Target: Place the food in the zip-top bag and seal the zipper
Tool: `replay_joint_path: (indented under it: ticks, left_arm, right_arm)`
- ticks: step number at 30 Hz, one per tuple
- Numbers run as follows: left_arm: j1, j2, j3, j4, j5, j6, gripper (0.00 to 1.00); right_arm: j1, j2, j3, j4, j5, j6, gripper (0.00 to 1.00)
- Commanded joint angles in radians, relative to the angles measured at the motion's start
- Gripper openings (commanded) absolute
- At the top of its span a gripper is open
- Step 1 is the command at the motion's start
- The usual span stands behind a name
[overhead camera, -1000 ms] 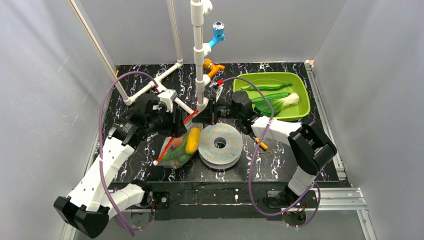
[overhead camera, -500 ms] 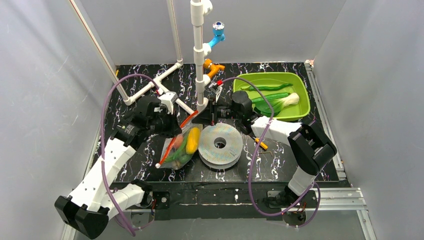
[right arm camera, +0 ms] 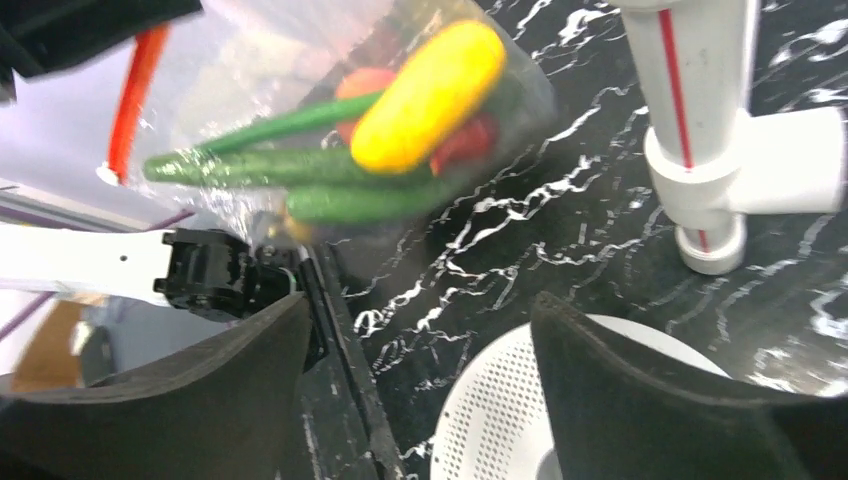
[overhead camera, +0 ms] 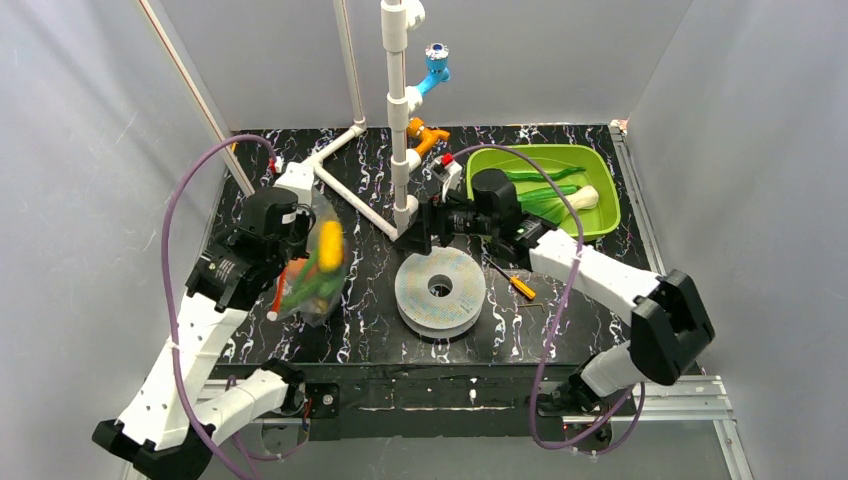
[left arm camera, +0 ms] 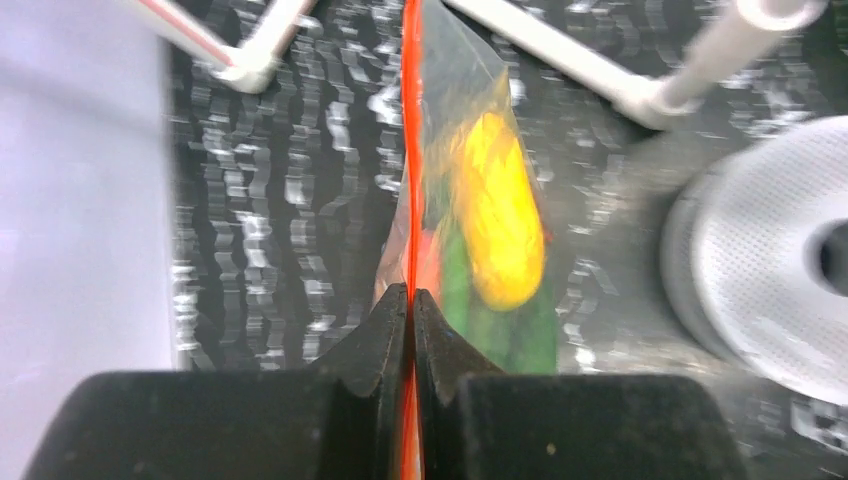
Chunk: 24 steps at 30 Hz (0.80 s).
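Bag (overhead camera: 314,268) motion-blurred, zipper (left arm camera: 410,150) pinched in left jaws

No text, label, brand, number or sign can be read on anything here.

Bright, even light falls from above in the overhead view, leaving the grey walls (overhead camera: 90,150) flat and only soft shadows on the bench (overhead camera: 560,320). The bag (overhead camera: 312,262) there is smeared by blur. From the left wrist, the bench's white veins streak and the yellow toy (left arm camera: 495,225) looks soft, while the dark left end effector (left arm camera: 411,310) looks crisper. From the right wrist, the clear plastic carries pale glare, the right end effector (right arm camera: 420,310) is dark and unfocused, and the white pipe (right arm camera: 700,120) is well lit.
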Motion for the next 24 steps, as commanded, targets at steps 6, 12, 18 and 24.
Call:
replay_joint_path:
  ticks: [6,12,18,24]
  left_arm:
    - [0.002,0.190,0.062,0.067,-0.328,0.214,0.00]
    - [0.003,0.400,0.023,0.059,-0.140,0.032,0.00]
    - [0.003,0.488,-0.040,0.055,-0.048,-0.147,0.04]
    - [0.003,0.358,-0.102,0.132,0.050,-0.187,0.64]
  right_arm:
    - [0.001,-0.336,-0.088,-0.268,0.213,-0.190,0.98]
    - [0.001,-0.485,-0.137,-0.330,0.369,-0.158,0.98]
    - [-0.001,-0.618,-0.144,-0.507,0.676,-0.090,0.98]
    - [-0.003,-0.755,-0.145,-0.660,0.897,-0.083,0.98]
